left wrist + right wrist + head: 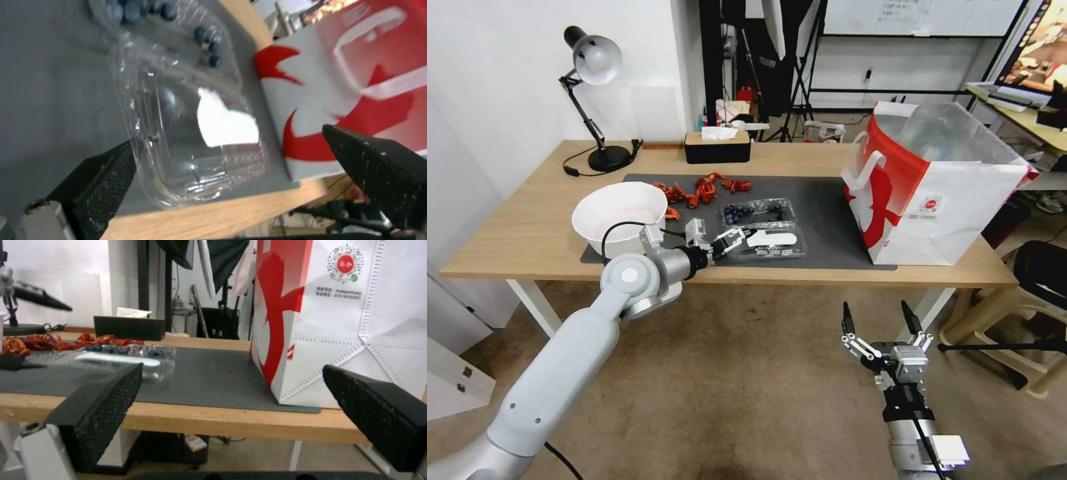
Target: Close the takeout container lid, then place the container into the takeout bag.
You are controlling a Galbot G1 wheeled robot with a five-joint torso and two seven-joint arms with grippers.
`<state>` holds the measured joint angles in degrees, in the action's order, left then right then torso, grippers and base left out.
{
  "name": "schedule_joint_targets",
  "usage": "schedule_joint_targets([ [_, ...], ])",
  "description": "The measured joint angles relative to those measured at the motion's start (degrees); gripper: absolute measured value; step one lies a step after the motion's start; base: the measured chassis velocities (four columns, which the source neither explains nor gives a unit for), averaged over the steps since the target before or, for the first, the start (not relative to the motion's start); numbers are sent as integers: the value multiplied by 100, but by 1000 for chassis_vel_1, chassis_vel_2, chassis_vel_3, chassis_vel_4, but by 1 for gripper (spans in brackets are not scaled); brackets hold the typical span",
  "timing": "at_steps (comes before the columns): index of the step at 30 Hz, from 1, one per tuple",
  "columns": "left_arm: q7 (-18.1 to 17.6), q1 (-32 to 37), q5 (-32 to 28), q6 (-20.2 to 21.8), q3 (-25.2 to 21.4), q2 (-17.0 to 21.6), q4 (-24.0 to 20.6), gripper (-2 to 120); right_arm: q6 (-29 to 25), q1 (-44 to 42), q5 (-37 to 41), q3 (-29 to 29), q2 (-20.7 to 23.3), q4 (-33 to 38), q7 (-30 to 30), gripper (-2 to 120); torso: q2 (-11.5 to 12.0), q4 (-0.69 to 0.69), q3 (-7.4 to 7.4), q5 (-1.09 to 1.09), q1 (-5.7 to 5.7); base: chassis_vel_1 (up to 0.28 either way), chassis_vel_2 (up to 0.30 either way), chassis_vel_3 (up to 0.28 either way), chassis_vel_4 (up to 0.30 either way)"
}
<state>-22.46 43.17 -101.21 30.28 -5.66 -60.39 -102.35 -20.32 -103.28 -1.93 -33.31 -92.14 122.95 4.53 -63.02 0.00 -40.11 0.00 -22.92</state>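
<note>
Head view shows my left gripper (739, 238) spread open at the near-left edge of the small clear plastic clamshell takeout container (760, 227), which lies unfolded on the dark grey mat (827, 213). Its clear hinged lid with white sticker (227, 121) sits between my fingers (104, 176). My right gripper (880, 320) is open in front of the near table edge, above table height, facing the large white-and-red paper takeout bag (927, 193).

Clear glossy plastic takeout container (762, 228), matt grey mat (820, 220), pale wood table (527, 227), foil-lined paper takeout bag (934, 200)

Desk lamp (594, 63), white bowl (617, 210), tissue box (717, 147)

Lab or studio: light stands (800, 80), whiteboard (920, 17), monitor (1044, 43)
</note>
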Motion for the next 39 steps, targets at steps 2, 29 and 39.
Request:
schedule_joint_targets([
  [2,25,-44,-151,-115,-73,-26,-2,100,-11,-9,-35,18,0,-1,-3,100,0,0,0,0,0,0,0,0,0],
  [29,765,-497,-246,-1446,298,-431,440,100,-13,-90,-155,41,0,45,-35,100,0,0,0,0,0,0,0,0,0],
  [39,818,-918,354,-1965,708,-730,1007,100,6,-80,-155,16,0,45,-48,100,-1,0,0,0,0,0,0,0,0],
])
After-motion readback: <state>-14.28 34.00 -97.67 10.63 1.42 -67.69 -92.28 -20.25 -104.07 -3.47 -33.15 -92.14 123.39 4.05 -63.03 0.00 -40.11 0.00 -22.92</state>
